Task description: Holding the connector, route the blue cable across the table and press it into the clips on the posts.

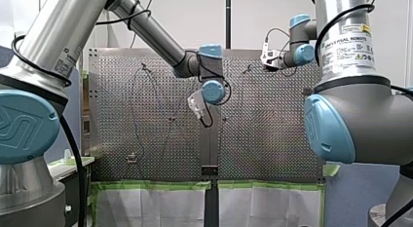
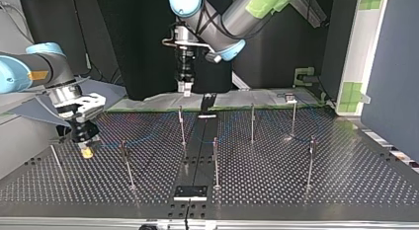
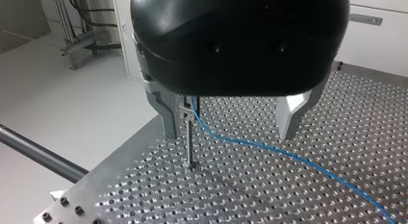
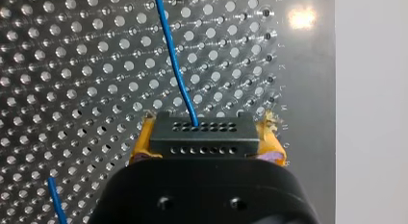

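My left arm, frame left: silver tubes, pale-blue joint caps, black cable alongside. My right arm, frame right: same, plus white label with yellow marks. Left gripper: glossy black housing, grey metal fingers. Right gripper: black body, yellow pads.

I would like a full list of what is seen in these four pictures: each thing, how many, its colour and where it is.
perforated table: one, silver metal, under everything.
posts: about seven, thin metal, upright, spread over the table.
connector: one, black, held in the right gripper.
blue cable: one, blue, from the connector over the table, up to a post in the left wrist view.
black plate: one, black, middle of the table's near edge in the top view.
green tape: strips, green, along the table's near edge in the front view.
left gripper: one, black, jaws open, one beside a post.
right gripper: one, yellow pads, jaws shut on the connector.
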